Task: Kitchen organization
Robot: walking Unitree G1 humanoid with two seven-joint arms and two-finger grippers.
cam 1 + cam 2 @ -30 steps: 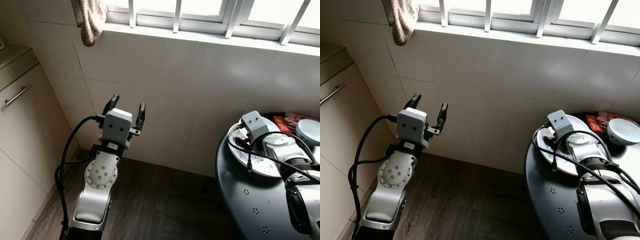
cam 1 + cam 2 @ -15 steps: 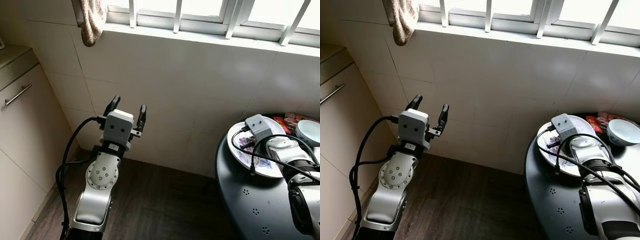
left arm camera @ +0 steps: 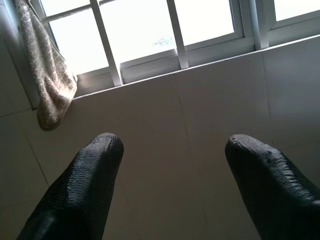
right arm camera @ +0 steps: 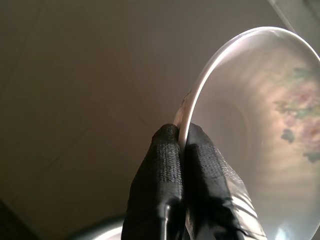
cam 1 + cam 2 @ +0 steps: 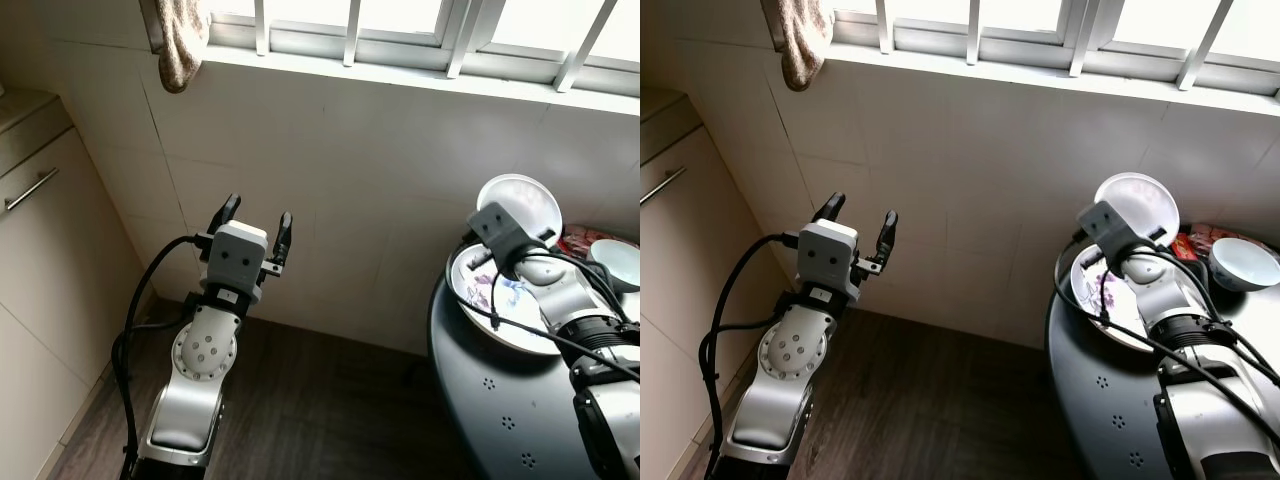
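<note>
Plate (image 4: 260, 130) — white, floral-printed — in right claw (image 4: 182, 145)

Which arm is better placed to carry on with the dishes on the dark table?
Right. The right gripper already pinches the rim of a small white dish above the plate, while the left gripper hangs open by the tiled wall.

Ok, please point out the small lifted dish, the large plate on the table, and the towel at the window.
small dish (image 5: 520, 203), left eye view, its pale underside.
large plate (image 5: 500, 325), left eye view, near rim.
towel (image 5: 182, 45), left eye view, middle of hanging cloth.
</note>
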